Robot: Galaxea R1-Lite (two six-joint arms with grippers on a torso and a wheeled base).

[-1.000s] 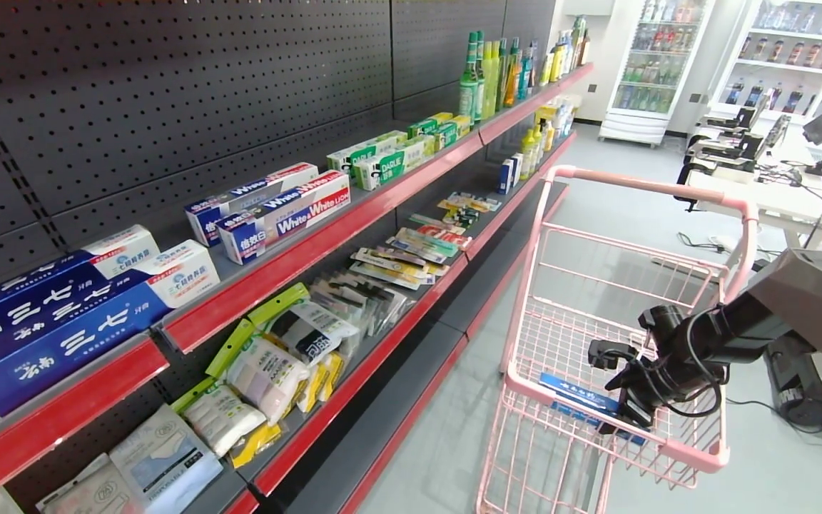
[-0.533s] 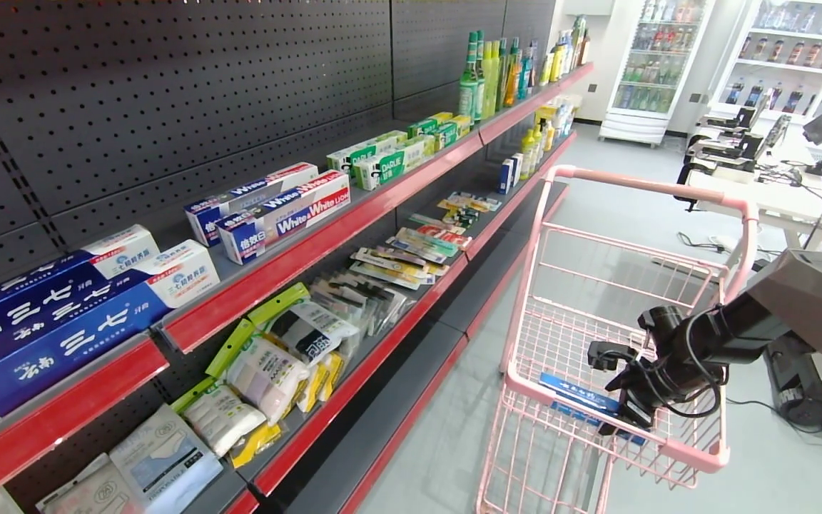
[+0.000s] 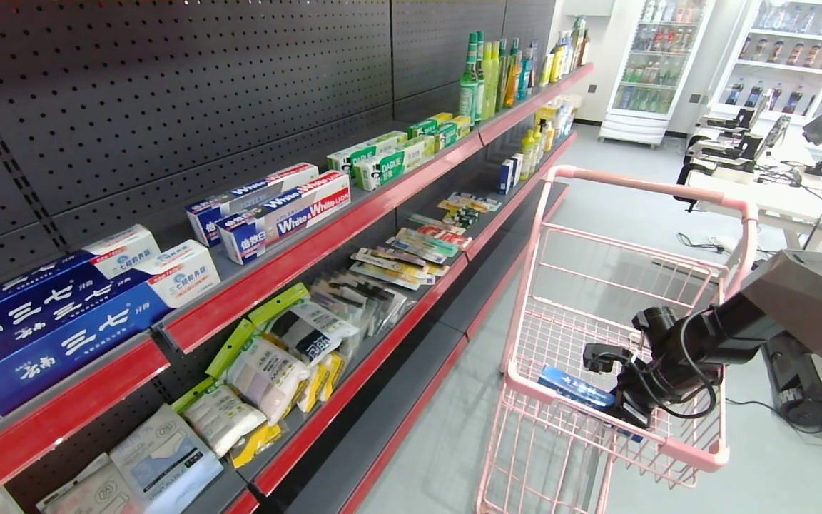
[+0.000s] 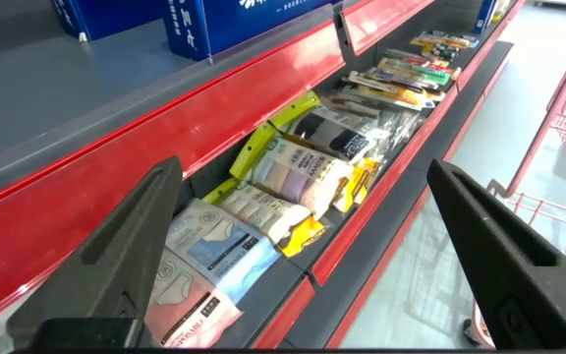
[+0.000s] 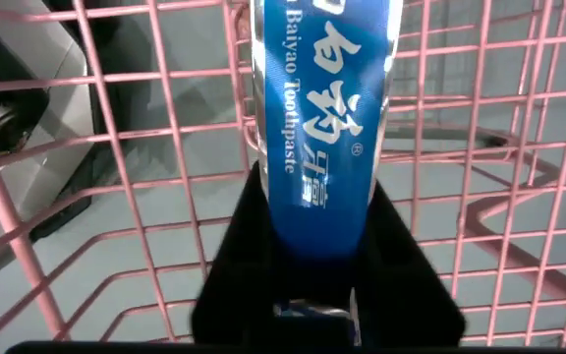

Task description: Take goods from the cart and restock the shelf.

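Note:
My right gripper (image 3: 621,407) is inside the pink cart (image 3: 668,453), near its front rim, shut on a blue toothpaste box (image 3: 576,389) that it holds lengthwise above the wire floor. In the right wrist view the blue toothpaste box (image 5: 319,128) runs out from between the black fingers (image 5: 239,256), with the cart's pink wires (image 5: 126,167) behind it. My left gripper (image 4: 303,246) stands open beside the shelf, facing the red edge (image 4: 214,108) of the top shelf and the packets (image 4: 293,187) on the level below. Matching blue toothpaste boxes (image 3: 61,321) lie on the top shelf at the near left.
Further along the top shelf (image 3: 297,260) lie other toothpaste boxes (image 3: 275,210) and green boxes (image 3: 389,160), then bottles (image 3: 489,71). The second shelf holds packets (image 3: 268,371) and toothbrushes (image 3: 397,264). Desks (image 3: 775,193) and drink coolers (image 3: 657,64) stand beyond the cart.
My right gripper has closed on the blue toothpaste box inside the cart. The shelf goods have not moved.

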